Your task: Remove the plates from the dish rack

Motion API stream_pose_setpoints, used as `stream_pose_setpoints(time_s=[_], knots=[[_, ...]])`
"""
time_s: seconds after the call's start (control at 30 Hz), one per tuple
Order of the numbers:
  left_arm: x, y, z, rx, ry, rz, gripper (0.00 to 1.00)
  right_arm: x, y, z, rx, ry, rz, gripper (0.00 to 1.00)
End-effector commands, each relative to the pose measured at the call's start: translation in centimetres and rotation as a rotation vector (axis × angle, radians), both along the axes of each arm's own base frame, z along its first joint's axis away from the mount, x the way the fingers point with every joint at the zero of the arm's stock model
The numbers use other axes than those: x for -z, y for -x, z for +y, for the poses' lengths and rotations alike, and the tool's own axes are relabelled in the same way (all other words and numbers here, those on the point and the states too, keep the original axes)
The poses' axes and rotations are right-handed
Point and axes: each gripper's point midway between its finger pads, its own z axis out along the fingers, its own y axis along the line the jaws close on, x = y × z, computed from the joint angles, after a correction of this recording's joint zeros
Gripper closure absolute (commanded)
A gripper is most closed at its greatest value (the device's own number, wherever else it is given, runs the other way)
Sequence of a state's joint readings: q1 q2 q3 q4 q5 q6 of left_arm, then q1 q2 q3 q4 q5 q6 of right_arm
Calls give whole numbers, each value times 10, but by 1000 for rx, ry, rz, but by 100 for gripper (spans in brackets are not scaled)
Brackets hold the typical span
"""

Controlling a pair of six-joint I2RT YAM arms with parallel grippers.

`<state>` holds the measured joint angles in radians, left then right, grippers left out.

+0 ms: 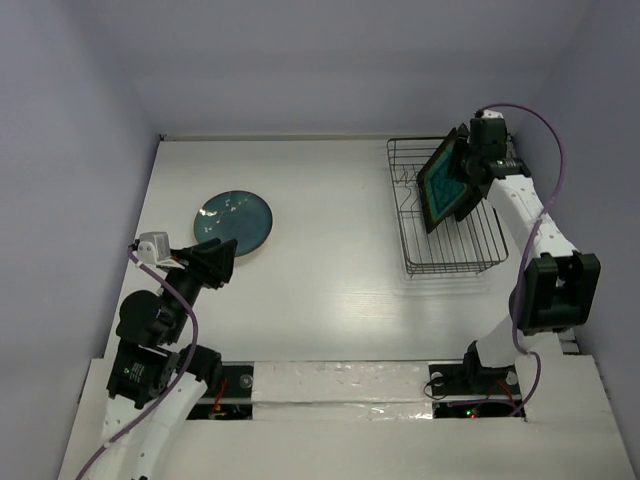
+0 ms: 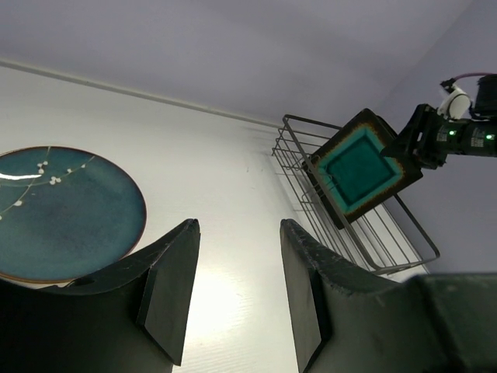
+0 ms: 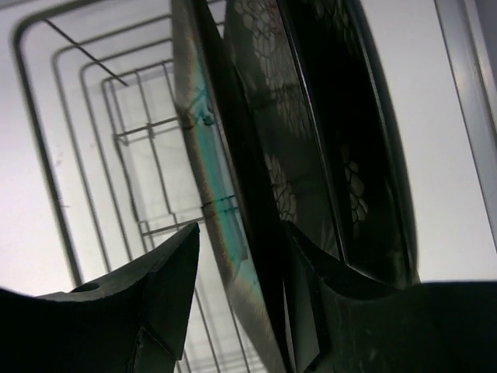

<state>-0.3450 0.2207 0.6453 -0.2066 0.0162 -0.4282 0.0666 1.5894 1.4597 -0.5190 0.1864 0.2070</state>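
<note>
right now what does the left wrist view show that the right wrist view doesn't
Only the left wrist view: the round teal plate lying flat on the table, the empty left fingers standing apart, and the whole face of the square teal plate with the right arm at its upper corner. Only the right wrist view: the right fingers straddling that plate's edge up close, with a dark patterned surface beside it. Both: the square plate and the wire dish rack.
</note>
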Motion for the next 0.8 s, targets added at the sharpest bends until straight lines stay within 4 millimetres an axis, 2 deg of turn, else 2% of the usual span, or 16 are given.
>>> stream_pose_setpoints(time_s=[0.0,0.13,0.17,0.23,0.27,0.37,0.5,0.7,0.77], knots=[[-8,-2,-2,6,4,-39,57,-4,-18,5,-11,-31,-29,49],[-8,-2,-1,3,5,-39,57,-16,-24,0,5,-10,-64,62],[-8,-2,-1,2,6,-37,57,-22,-23,-2,8,-2,-76,71],[-8,-2,-1,2,7,-40,57,-40,-18,-5,16,14,-114,76],[-8,-2,-1,1,5,-39,57,-47,-16,-7,21,20,-130,85],[-8,-2,-1,3,6,-38,57,-76,-9,-9,11,36,-185,100],[-8,-2,-1,3,6,-37,57,-107,-5,-9,21,56,-242,100],[-7,-3,-1,0,7,-35,57,-183,13,-4,7,51,-423,100],[-8,-2,-1,0,7,-36,57,-194,21,0,-15,63,-436,100]])
